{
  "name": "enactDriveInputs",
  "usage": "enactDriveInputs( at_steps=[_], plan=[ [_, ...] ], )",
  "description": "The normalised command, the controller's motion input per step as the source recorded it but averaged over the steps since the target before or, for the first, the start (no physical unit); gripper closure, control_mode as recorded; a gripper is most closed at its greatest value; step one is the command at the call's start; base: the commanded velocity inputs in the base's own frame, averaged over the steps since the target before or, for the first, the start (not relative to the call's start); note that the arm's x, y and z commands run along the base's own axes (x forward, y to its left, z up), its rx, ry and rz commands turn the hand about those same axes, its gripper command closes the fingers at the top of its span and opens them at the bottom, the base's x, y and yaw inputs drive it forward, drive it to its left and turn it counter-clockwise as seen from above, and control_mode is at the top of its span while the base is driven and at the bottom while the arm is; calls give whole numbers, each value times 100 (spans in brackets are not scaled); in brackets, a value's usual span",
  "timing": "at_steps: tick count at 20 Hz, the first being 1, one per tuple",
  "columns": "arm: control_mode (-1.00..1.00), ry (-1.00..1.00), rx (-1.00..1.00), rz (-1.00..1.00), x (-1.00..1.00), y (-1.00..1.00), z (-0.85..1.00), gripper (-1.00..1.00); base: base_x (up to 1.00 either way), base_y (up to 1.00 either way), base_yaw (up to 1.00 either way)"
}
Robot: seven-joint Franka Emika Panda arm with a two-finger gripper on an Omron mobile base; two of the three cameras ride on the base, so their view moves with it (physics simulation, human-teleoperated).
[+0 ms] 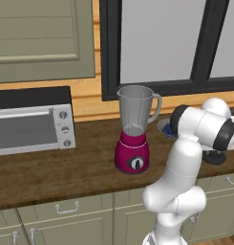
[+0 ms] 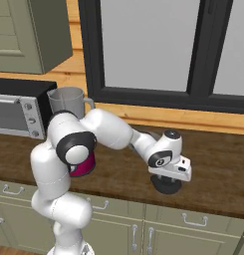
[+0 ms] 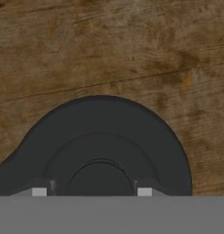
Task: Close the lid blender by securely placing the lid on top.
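A: Lid (image 3: 102, 146) sits closest to the hand camera: dark, round, flat on the wooden counter (image 3: 109, 50), with a raised centre knob.

B: Gripper (image 3: 92, 192)?

A: Two pale fingertips (image 3: 39, 192) stand on either side of the knob, down at the lid's top. Jaws are wide open around the knob. Whether the pads actually press it, cannot tell from this angle.

B: Other views agree?

A: Right base view: the hand points straight down over the lid (image 2: 167, 184), which lies near the counter's (image 2: 213, 174) front edge. Gripper (image 2: 167, 178) is right at the lid's top. Left base view: lid (image 1: 215, 157) partly hidden behind the arm's elbow.

B: Blender position?

A: Blender (image 1: 133, 129) stands upright on the counter (image 1: 51, 172), well to the left of the lid, magenta base with knob facing front, clear jar open at the top, handle to the right. In the right base view the jar (image 2: 67, 101) rises behind the arm's shoulder.

B: Anything else nearby?

A: Toaster oven (image 1: 32, 122) at far left against the wall. A bowl (image 1: 167, 128) with blue contents, between blender and lid, mostly covered by the arm. Window (image 1: 171, 43) behind.
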Motion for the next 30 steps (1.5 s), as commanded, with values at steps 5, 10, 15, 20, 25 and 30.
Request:
enactDriveInputs(
  at_steps=[5,10,15,20,25,30],
  plan=[
    [-100,0,0,0,0,0,0,100,0,0,0],
    [-100,0,0,1,0,0,-18,100,0,0,0],
    [-100,-1,1,1,-6,0,-3,100,0,0,0],
    [-100,-7,4,3,-27,0,80,100,0,0,0],
    [-100,-9,1,4,-42,14,100,100,0,0,0],
    [-100,-17,0,1,-43,49,100,100,0,0,0]
  ],
)
